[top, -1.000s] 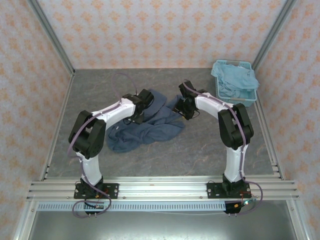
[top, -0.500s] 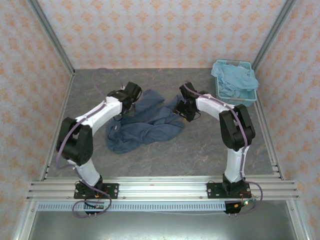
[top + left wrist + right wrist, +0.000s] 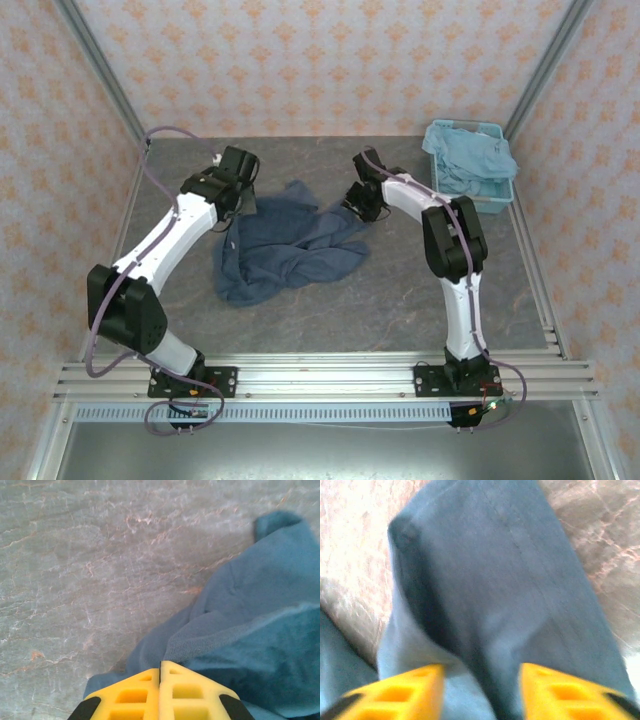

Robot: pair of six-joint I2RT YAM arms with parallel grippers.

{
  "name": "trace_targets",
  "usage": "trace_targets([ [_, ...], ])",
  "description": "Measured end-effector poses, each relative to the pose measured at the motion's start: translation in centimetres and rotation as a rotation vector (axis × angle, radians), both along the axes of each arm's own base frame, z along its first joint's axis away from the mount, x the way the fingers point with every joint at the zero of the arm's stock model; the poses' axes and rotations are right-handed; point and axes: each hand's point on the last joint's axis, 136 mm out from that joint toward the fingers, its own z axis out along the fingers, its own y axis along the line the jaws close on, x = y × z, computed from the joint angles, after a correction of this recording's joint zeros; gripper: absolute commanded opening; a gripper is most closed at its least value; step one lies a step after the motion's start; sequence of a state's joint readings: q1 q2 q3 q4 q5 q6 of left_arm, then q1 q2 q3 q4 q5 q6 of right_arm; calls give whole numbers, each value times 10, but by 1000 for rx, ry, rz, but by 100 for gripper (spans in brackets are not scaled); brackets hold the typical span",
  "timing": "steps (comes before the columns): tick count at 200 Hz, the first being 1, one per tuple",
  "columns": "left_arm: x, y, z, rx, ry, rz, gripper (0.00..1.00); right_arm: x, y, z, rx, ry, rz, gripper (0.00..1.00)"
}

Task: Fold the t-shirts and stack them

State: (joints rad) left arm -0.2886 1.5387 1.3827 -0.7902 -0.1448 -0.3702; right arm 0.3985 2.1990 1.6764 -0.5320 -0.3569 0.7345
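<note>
The dark slate-blue t-shirt (image 3: 290,250) lies crumpled in the middle of the grey table. My left gripper (image 3: 243,200) is at its back left corner, jaws pressed together well above the shirt. In the left wrist view the shirt lies below my shut left gripper (image 3: 161,664). My right gripper (image 3: 358,205) sits at the shirt's back right end. In the blurred right wrist view my right gripper (image 3: 481,672) is open, its fingers apart on either side of a raised fold of the shirt (image 3: 485,580). The pale sky-blue t-shirt (image 3: 470,160) is heaped in the basket.
The light blue slatted basket (image 3: 478,204) stands at the back right corner, close to the right arm. Patterned walls with metal posts enclose the table (image 3: 400,290) on three sides. Bare tabletop stretches in front of the dark shirt.
My left arm has swung toward the back left, its gripper shut. My right gripper moved slightly toward the back and its jaws narrowed.
</note>
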Motion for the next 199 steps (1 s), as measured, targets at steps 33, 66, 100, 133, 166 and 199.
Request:
trace_targets([
  [33,-5,9,31,-50,-86,47,0,0,-7,-1,-28,-1,-8,0],
  [66,-17,17,68,-106,-192,91,0,-15,-29,45,-97,-77,-14,0],
  [100,-30,17,101,-190,-300,115,0,-25,-47,170,-79,-344,-29,0],
  [133,-52,20,138,-283,-417,138,0,-63,-76,278,-58,-601,-68,0],
  [166,-87,28,189,-382,-592,150,0,-113,-110,328,-77,-758,-106,0],
  [199,-121,41,229,-440,-741,174,0,-153,-140,382,-102,-925,-158,0],
])
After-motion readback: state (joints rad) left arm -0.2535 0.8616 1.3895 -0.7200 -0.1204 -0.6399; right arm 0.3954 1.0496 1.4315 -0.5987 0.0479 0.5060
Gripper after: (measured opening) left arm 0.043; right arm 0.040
